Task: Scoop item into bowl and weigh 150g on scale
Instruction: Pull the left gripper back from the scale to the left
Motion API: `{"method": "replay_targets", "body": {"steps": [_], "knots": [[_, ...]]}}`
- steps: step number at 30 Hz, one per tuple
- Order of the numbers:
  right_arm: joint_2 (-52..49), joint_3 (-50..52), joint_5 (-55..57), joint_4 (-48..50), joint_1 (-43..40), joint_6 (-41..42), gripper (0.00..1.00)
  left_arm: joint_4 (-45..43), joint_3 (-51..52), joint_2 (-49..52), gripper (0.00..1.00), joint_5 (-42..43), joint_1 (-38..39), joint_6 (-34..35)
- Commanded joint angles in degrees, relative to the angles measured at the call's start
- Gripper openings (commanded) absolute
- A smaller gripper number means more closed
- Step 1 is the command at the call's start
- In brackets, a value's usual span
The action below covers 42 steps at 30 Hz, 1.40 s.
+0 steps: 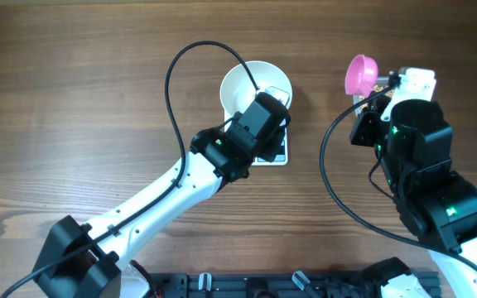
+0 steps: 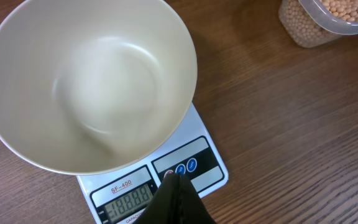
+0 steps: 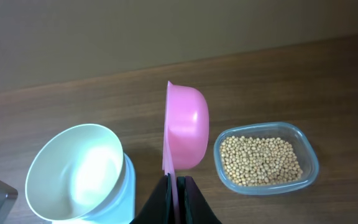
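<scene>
Left wrist view shows you the white bowl (image 2: 92, 81) sitting empty on the scale (image 2: 197, 134), covering most of its platform. Your left fingers (image 2: 174, 190) are pressed together, their tip hovering above the dark button panel (image 2: 188, 163) on the scale's front edge, just beside the lit display (image 2: 128, 196). Your right fingers (image 3: 194, 208) are pinching the handle of a pink scoop (image 3: 185, 127), which is tipped on its side with the mouth facing the bowl, raised above the bench (image 2: 291, 124). The beans (image 3: 260, 158) lie in a clear tub (image 3: 316, 163) to the right of the scale, apart from it, and none are in the bowl.
</scene>
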<state>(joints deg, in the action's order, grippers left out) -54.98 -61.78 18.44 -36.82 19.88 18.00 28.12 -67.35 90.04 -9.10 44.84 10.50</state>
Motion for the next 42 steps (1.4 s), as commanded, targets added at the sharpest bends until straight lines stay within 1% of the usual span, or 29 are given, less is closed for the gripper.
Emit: {"method": "replay_targets", "body": {"steps": [1,3,7,10,11,14,15,19,27,31,33,36,37,38,40,42], "knots": [[-0.07,-1.77,-0.26,0.52,-0.26,-1.49,0.04,0.0,0.09,0.22,0.04,1.07,-0.48,-2.84],[-0.33,-1.77,-0.33,2.25,-0.26,-2.6,0.04,0.02,0.09,0.63,0.04,2.1,-0.7,-5.64],[-3.69,-1.77,-0.44,11.69,-0.26,-11.52,0.04,-0.02,0.11,0.92,0.04,2.23,-1.68,-5.73],[-7.41,-1.77,-0.44,16.31,-0.26,-14.16,0.04,0.13,0.11,0.94,0.04,2.25,-1.73,-5.79],[-8.37,-1.77,-0.44,16.55,-0.26,-14.16,0.04,0.35,0.11,0.94,0.04,2.6,-1.73,-5.79],[-9.9,-1.77,-0.48,16.46,-0.33,-14.16,0.04,1.36,0.11,0.94,0.04,8.28,-1.73,-5.79],[-10.05,-1.75,-0.55,16.48,-0.66,-14.16,0.04,1.99,0.11,0.98,0.04,8.66,-1.73,-5.79],[-10.01,-1.77,-6.8,16.37,-3.43,-14.12,0.04,3.02,0.17,1.18,0.04,8.63,-1.99,-5.81],[-10.01,-1.77,-6.91,16.68,-4.22,-14.01,0.04,4.22,0.26,1.46,0.04,8.41,-1.99,-5.84],[-10.05,-1.77,-6.93,16.7,-4.52,-14.45,0.04,0.15,0.17,1.4,0.04,8.44,-2.86,-5.79],[-10.05,-1.77,-6.97,16.79,-6.03,-14.38,0.04,-2.4,-0.59,0.83,0.04,8.48,-4.79,-5.4],[-10.05,-1.77,-11.98,18.73,-9.97,-14.4,0.04,-1.73,-3.74,-0.83,0.04,8.46,-10.1,-5.38],[-10.05,-1.77,-14.05,19.71,-11.37,-14.36,0.04,-0.09,-4.9,-1.68,0.04,8.46,-12.66,-5.38],[-10.05,-1.77,-16.79,21.2,-13.55,-14.34,0.04,3.5,-5.92,-3.3,0.04,8.46,-16.39,-5.4],[-10.08,-1.77,-18.32,22.47,-16.02,-13.09,0.04,8.7,-5.97,-5.62,0.04,8.46,-20.74,-5.9],[-10.08,-1.77,-18.8,22.84,-18.51,-10.8,0.04,15.06,-5.97,-7.41,0.04,8.66,-24.7,-9.33]]}}
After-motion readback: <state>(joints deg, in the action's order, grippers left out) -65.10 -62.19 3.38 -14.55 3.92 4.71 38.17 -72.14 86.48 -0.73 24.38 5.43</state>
